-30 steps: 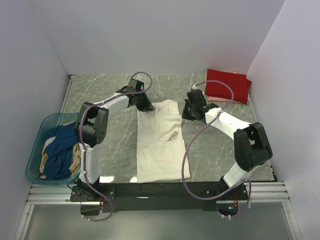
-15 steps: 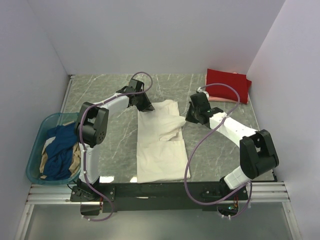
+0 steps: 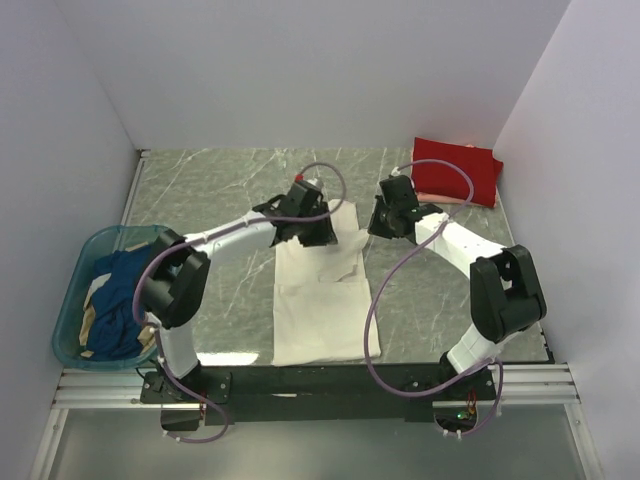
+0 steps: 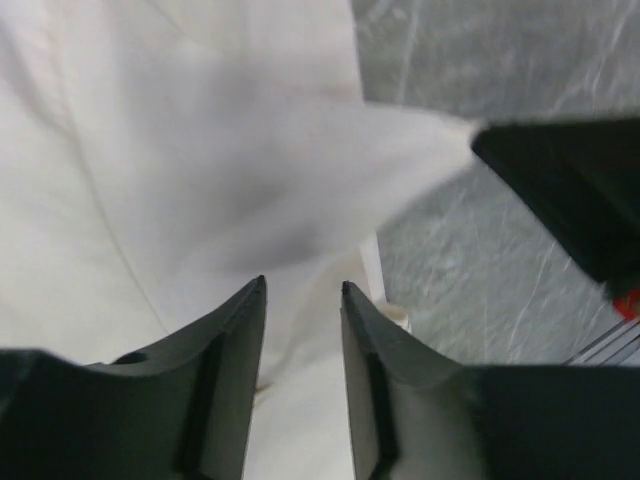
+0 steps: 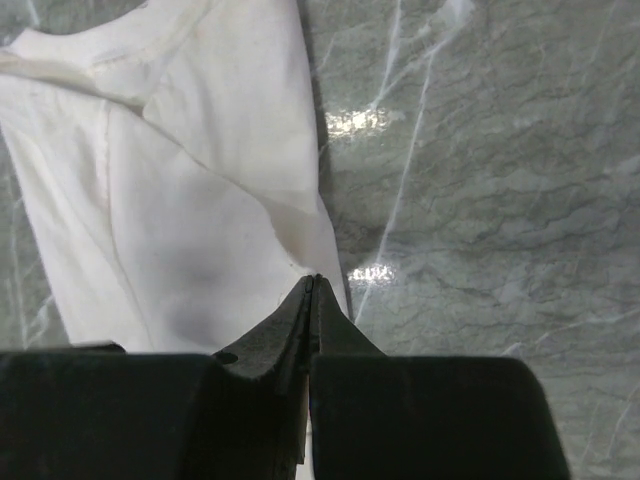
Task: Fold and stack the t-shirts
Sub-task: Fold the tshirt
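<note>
Pinching the white shirt [image 5: 200,200] edge, right fingers [image 5: 285,330] clenched, left fingers [image 4: 225,360] released above it; a thin grip could slip, spoiling the fold

The top view is bright and sharp, with only soft shadows. In the right wrist view, two white spots of glare shine on the tabletop [image 5: 480,180]. The left wrist view is blurry, and a grey shadow lies on the cream-white t-shirt [image 4: 150,150].
</note>
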